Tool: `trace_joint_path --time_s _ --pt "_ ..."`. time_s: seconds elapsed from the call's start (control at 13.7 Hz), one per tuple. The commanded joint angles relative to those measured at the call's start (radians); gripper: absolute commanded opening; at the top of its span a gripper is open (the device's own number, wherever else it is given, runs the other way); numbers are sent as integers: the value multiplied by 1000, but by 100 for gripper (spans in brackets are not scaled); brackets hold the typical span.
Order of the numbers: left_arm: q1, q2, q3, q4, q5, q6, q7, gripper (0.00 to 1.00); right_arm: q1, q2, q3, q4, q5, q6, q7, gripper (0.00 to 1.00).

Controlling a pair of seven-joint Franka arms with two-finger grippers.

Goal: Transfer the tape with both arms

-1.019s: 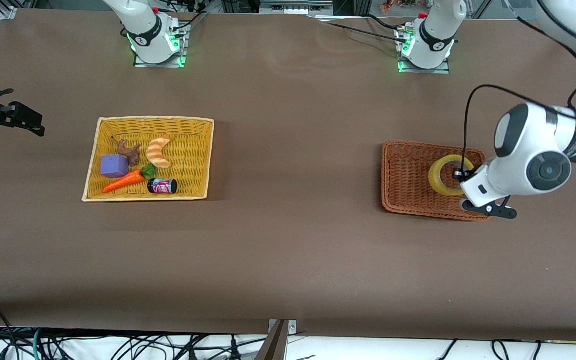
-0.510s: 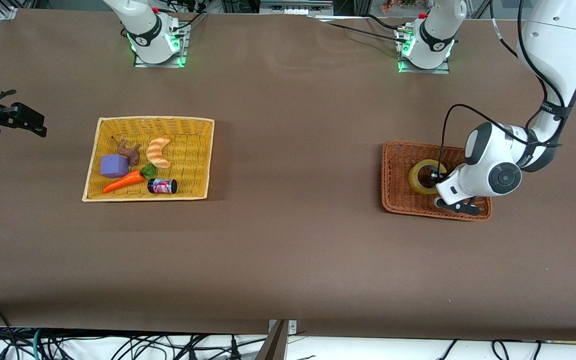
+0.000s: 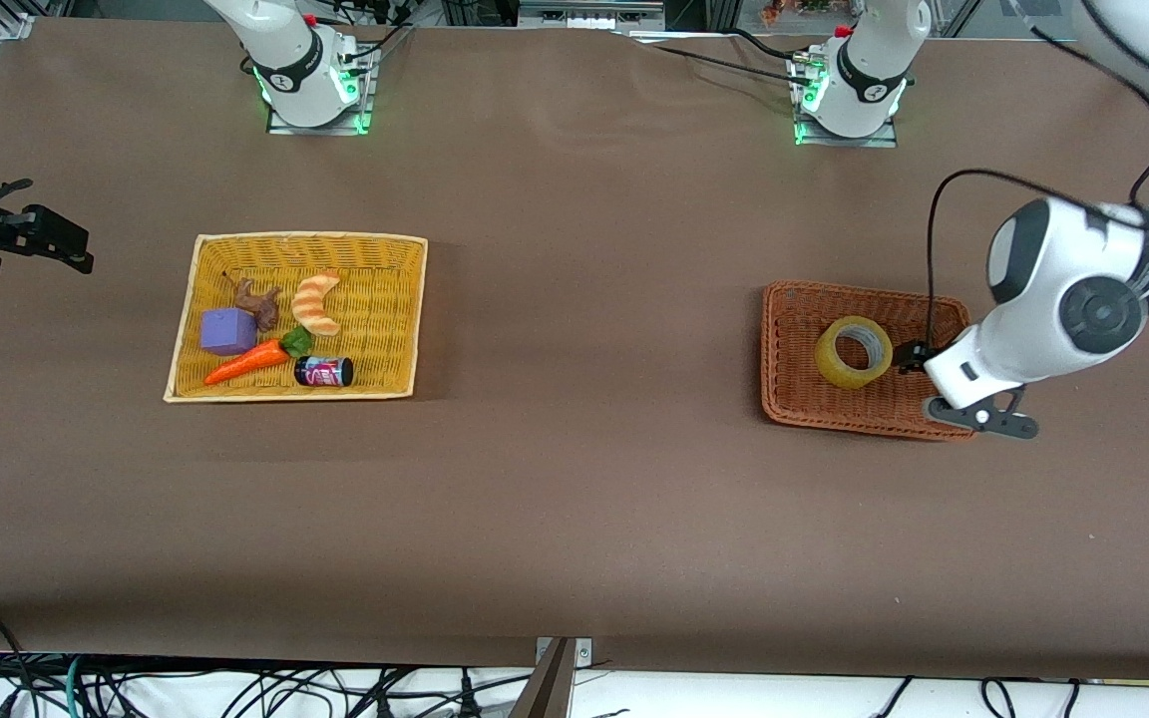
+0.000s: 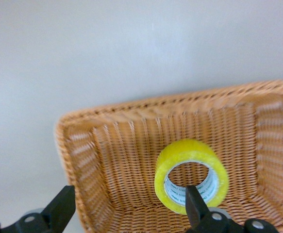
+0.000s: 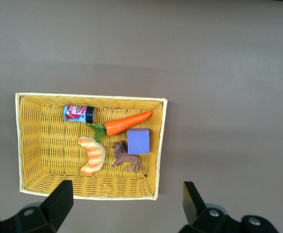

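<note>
The tape (image 3: pixel 853 352), a yellowish roll with a wide hollow core, rests flat in the brown wicker basket (image 3: pixel 794 329) at the left arm's end of the table. My left gripper (image 3: pixel 912 359) is open and empty right beside the roll, over the basket. In the left wrist view the tape (image 4: pixel 191 151) shows with one fingertip (image 4: pixel 193 201) in front of its core, and the gripper (image 4: pixel 129 211) spread wide. My right gripper (image 3: pixel 56 242) waits open and empty, high over the right arm's end of the table; it also shows in the right wrist view (image 5: pixel 126 208).
A yellow wicker basket (image 3: pixel 385 299) toward the right arm's end holds a striped croissant (image 3: pixel 316 303), a purple block (image 3: pixel 227 330), a carrot (image 3: pixel 245 363), a small brown figure (image 3: pixel 257 302) and a small jar (image 3: pixel 324 371). Bare brown table lies between the two baskets.
My left gripper lowered the tape into the brown basket, let go of it and drew back up toward the left arm's end. The right arm has not moved.
</note>
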Motion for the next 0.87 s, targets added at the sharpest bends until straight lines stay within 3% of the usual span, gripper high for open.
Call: trace_joint_path --time_s 0.0,0.15,0.22,0.36,0.51,0.58,0.8 --pt "7 -129 -32 67 1 -127 24 100 0 8 1 23 17 -17 0 100" --pt "11 -129 -29 233 -76 -299 21 100 -2 8 0 23 17 -17 0 100" --pt "14 -131 -12 261 -138 -321 8 100 -2 8 0 23 17 -17 -1 100" --pt "-59 -177 121 243 -179 -326 -8 100 -2 8 0 23 17 -17 -1 100" --pt "-218 -186 335 229 -190 -324 14 100 -2 8 0 23 17 -18 -1 100" --pt "-261 -201 367 211 -193 -323 6 100 -2 8 0 23 17 -18 -1 100" --pt "-283 -293 371 105 -202 -286 6 100 -2 8 0 23 17 -18 -1 100"
